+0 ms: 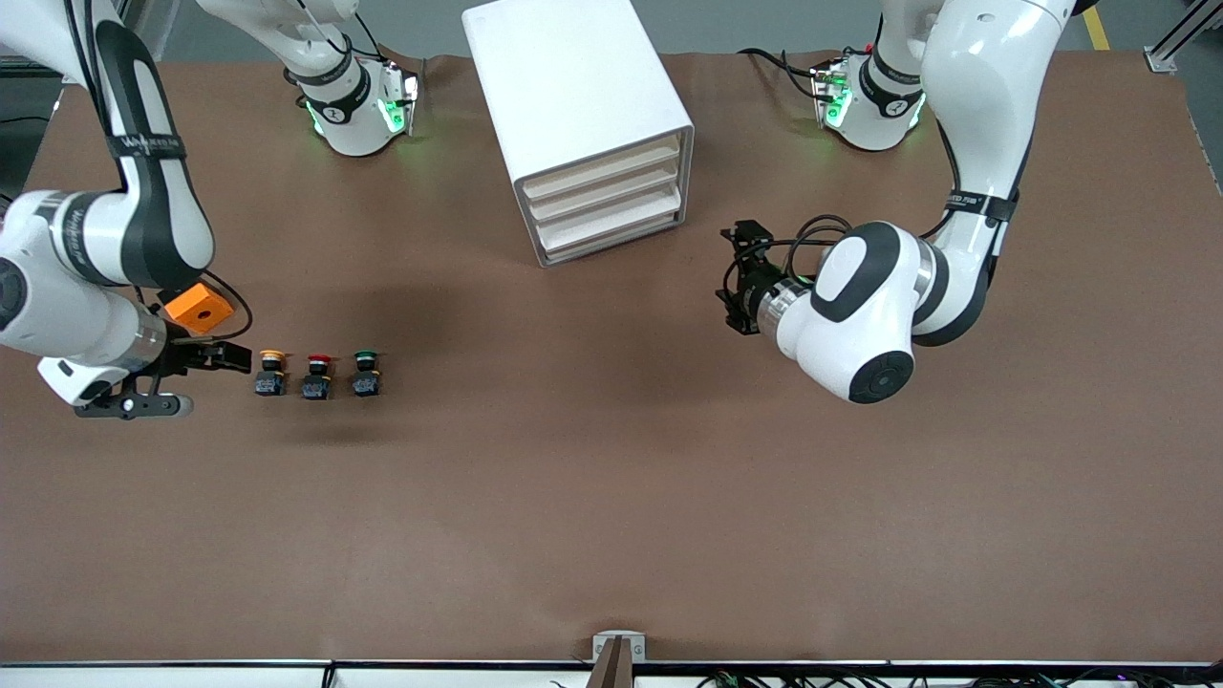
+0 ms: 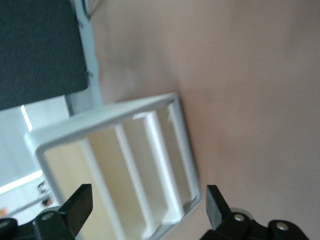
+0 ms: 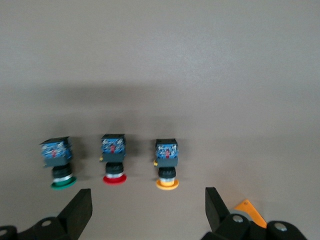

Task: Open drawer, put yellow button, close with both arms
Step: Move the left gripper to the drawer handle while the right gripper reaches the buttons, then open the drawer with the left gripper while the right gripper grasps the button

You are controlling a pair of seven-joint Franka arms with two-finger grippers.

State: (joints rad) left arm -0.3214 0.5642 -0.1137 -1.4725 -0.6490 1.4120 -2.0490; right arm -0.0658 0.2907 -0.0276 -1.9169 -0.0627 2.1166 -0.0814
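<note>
Overhead, brown table (image 1: 611, 497) under white drawer cabinet (image 1: 573, 115).

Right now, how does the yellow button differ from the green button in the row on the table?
The yellow button has a yellow-orange cap; the green button has a green one. The yellow button sits at the right arm's end of the row, closest to the open right gripper; the green button is at the row's end toward the drawer cabinet, with the red button between them. Both share dark block bodies and the same pose.
</note>
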